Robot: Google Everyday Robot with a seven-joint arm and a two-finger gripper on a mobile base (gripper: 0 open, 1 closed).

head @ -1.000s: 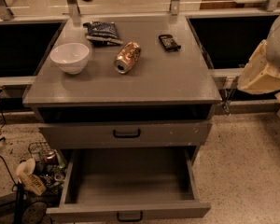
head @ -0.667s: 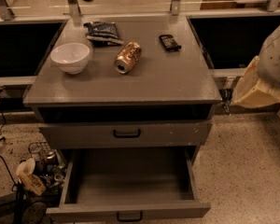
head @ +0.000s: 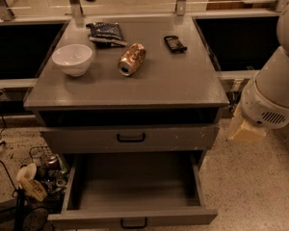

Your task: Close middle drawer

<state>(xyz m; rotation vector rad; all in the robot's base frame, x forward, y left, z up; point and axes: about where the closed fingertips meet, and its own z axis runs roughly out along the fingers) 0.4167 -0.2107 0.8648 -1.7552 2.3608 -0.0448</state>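
The wide, shallow grey middle drawer [head: 135, 189] with a small black bar handle stands pulled far out at the bottom of the grey table [head: 178, 83], its long tray bare. The taller grey drawer front [head: 183, 138] above it sits flush. The robot's pale hand [head: 245, 129] hangs off the table's right side, near that upper drawer front and apart from the open drawer; I cannot tell whether it is spread or pressed together. On the tabletop are a white round bowl [head: 72, 58] and a copper-coloured metal can [head: 131, 59] lying on its side.

On the counter [head: 183, 88] I count one bowl [head: 72, 59], one can [head: 131, 59], one bag [head: 106, 32], one black gadget [head: 175, 44]. Two drawers: upper drawer [head: 86, 139], middle drawer [head: 135, 186]. One gripper [head: 245, 129], at three o'clock.
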